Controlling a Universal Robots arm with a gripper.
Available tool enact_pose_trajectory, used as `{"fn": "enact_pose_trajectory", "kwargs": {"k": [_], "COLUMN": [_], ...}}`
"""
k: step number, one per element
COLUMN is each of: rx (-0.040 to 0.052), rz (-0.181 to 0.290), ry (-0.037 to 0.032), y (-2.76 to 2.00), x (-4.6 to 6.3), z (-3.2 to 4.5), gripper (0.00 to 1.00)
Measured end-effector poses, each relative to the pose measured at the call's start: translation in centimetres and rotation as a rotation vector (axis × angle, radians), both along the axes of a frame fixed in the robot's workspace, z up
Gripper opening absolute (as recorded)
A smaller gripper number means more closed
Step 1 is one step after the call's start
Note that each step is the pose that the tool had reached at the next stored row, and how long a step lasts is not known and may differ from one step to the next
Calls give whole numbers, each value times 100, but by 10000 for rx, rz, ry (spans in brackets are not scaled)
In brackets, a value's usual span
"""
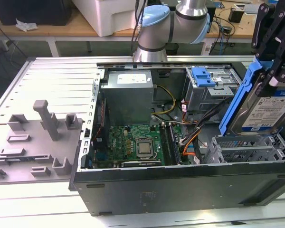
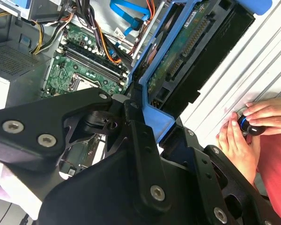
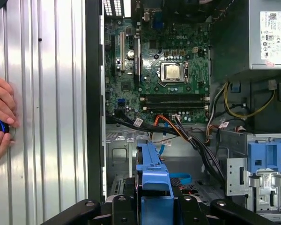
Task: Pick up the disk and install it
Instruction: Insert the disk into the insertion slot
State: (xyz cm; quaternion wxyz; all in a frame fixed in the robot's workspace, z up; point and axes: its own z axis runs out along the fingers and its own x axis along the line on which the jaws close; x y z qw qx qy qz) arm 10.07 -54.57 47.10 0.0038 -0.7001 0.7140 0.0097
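In the exterior view, an open computer case (image 1: 180, 190) lies on its side on a metal table (image 1: 61, 76). The arm (image 1: 173, 21) reaches in from behind it. At the exterior view's right the gripper (image 1: 270, 71) holds the disk (image 1: 263, 111) by its upper end, with the fingers clamped on its blue frame. The disk is steeply tilted with its label facing the camera. Its lower end is at the empty metal bay (image 1: 247, 149) in that end of the case; I cannot tell whether the two touch. Behind the bay, a blue bracket (image 1: 203, 76) sits on top of a grey drive cage (image 1: 204, 97). The motherboard (image 1: 137, 145) and the power supply (image 1: 128, 95) lie further towards the exterior view's left. A grey tray (image 1: 38, 137) of moulded shapes rests on the table beside the case.

In the second wrist view, the gripper (image 2: 161, 129) grips the blue frame between its black fingers (image 2: 136, 126). The disk (image 2: 178, 51) shows its green circuit-board side. Beyond it, a person's hands (image 2: 241, 140) rest on the table around a small black-and-blue object (image 2: 249, 125).

In the first wrist view, the disk (image 3: 152, 171) is seen edge-on, held in the gripper (image 3: 154, 204) above the open case. The motherboard (image 3: 164, 70) lies ahead, and a hand (image 3: 0, 117) is on the table outside the case wall.
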Motion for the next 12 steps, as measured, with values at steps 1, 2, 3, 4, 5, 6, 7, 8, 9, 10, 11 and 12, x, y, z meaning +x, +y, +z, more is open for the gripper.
{"fn": "enact_pose_trajectory", "kwargs": {"k": [1, 2, 3, 4, 5, 6, 7, 8, 9, 10, 11, 12], "rx": [0, 1, 0, 1, 1, 0, 1, 0, 1, 1, 1, 0], "rz": [-4, -6, -8, -11, -11, -12, -12, -12, -12, -12, -12, -12], "ry": [0, 0, 0, 0, 0, 0, 0, 0, 0, 0, 0, 0], "y": [0, 0, 0, 0, 0, 0, 0, 0, 0, 0, 0, 0], "x": [2, 2, 2, 3, 4, 5, 6, 7, 11, 13, 13, 13], "z": [-8, -14, -18, -27, -32, -37, -42, -47, -61, -68, -72, -73], "gripper": [37, 37, 37, 37, 37, 37, 37, 37, 37, 37, 37, 37]}}
